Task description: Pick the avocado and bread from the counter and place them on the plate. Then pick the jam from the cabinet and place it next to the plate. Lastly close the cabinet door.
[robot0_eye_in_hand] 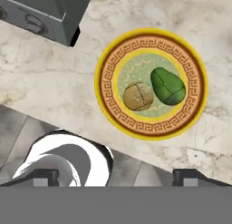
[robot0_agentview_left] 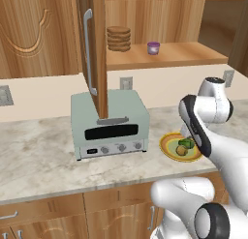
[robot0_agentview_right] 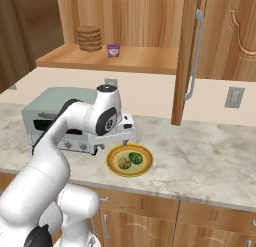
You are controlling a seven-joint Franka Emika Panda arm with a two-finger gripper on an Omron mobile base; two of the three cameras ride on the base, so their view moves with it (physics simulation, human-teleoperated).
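Note:
The plate [robot0_eye_in_hand: 103, 85] lies on the counter [robot0_agentview_left: 38, 156] just right of a toaster oven. On its pale green centre rest the avocado [robot0_eye_in_hand: 167, 85] and the bread [robot0_eye_in_hand: 138, 96], side by side and touching. My gripper [robot0_eye_in_hand: 117, 177] hovers above the plate's near edge, open and empty, with its fingertips [robot0_eye_in_hand: 45, 177] wide apart. From the right base view the gripper [robot0_agentview_right: 128, 139] points down over the plate [robot0_agentview_right: 112, 158]. The jam [robot0_agentview_left: 153, 48] stands on the shelf of the cabinet [robot0_agentview_left: 189, 54]. The cabinet door [robot0_agentview_left: 99, 49] stands open, swung out over the toaster oven.
A grey-green toaster oven [robot0_agentview_left: 109, 123] sits left of the plate, under the open door's lower edge. A stack of flat brown discs [robot0_agentview_left: 118, 38] stands on the shelf left of the jam. The door's silver bar handle [robot0_agentview_right: 195, 56] faces outward. Bare counter [robot0_agentview_right: 200, 151] stretches right of the plate.

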